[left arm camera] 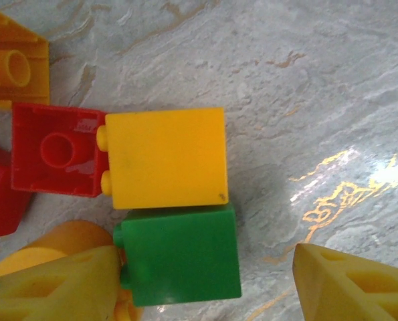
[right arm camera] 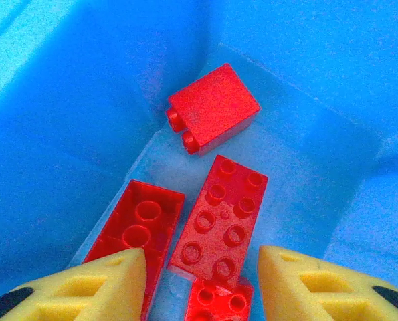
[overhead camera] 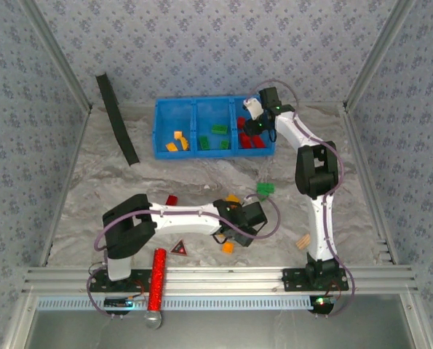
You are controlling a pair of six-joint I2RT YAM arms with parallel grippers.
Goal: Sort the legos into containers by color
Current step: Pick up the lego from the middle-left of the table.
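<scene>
Left gripper (left arm camera: 209,274): spongy yellow fingers (left arm camera: 51,287) spread wide, nothing clamped. A small green plastic brick (left arm camera: 178,254) lies on the marbled grey table (left arm camera: 306,100) between them, up against one finger, with a clear gap to the other. A square yellow brick (left arm camera: 168,157) touches the green one's far side. A red hollow-side-up brick (left arm camera: 55,150) abuts the yellow one's studs.

Right gripper (right arm camera: 202,257): jaws parted, empty, hanging in the right-hand compartment of the bright blue three-part plastic tray (right arm camera: 65,100). On the compartment floor, a long red studded brick (right arm camera: 219,221) lies between the fingers. A small red brick on its side (right arm camera: 212,107) lies farther in.
</scene>
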